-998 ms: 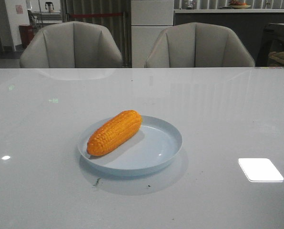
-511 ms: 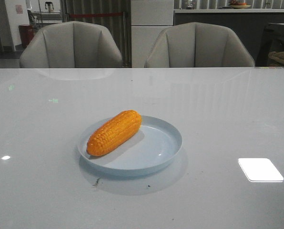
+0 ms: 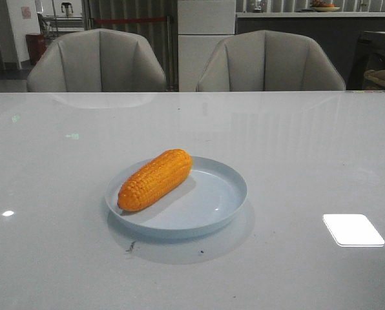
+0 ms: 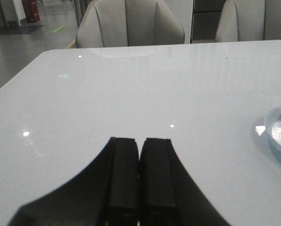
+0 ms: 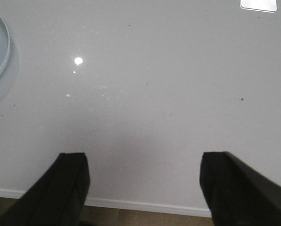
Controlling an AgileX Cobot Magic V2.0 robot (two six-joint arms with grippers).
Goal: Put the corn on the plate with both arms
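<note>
The corn (image 3: 155,179) lay on the left of the plate (image 3: 221,200); job looked done; my left gripper (image 4: 140,155) was closed and empty; my right gripper (image 5: 145,174) wide open, empty.

The orange-yellow corn cob (image 3: 155,179) is being carried on its side, diagonally, by the pale-blue plate (image 3: 212,206). Its nearer end is being supported over the plate's left rim.

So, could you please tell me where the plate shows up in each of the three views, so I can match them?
Front view: the plate sits at centre, the corn lying on its left half.
Left wrist view: only a slice of its rim shows at the right edge.
Right wrist view: an arc of rim at the upper left edge.
Shared landmark: the white table.
</note>
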